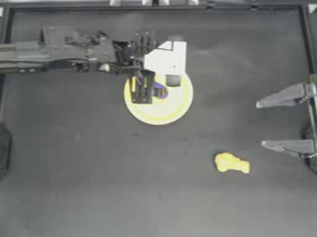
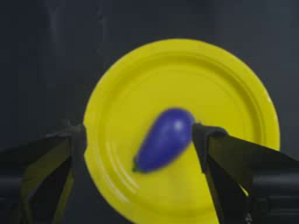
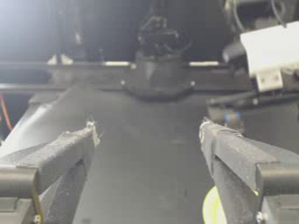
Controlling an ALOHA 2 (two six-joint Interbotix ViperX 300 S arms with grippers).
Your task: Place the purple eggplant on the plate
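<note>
Here the left gripper [image 2: 137,133] hangs over the plate [image 1: 180,109] with its jaws spread wide. The purple eggplant [image 2: 165,139] lies between them on the plate's inner face, near one jaw; whether it touches is unclear. From above, the gripper covers most of the eggplant, leaving only a blue sliver. The right gripper [image 1: 263,125] waits at the table's right edge, jaws apart. No writing can be read on anything. A lumpy yellow piece [image 1: 231,163] sits well apart on the dark table [image 1: 93,176].
</note>
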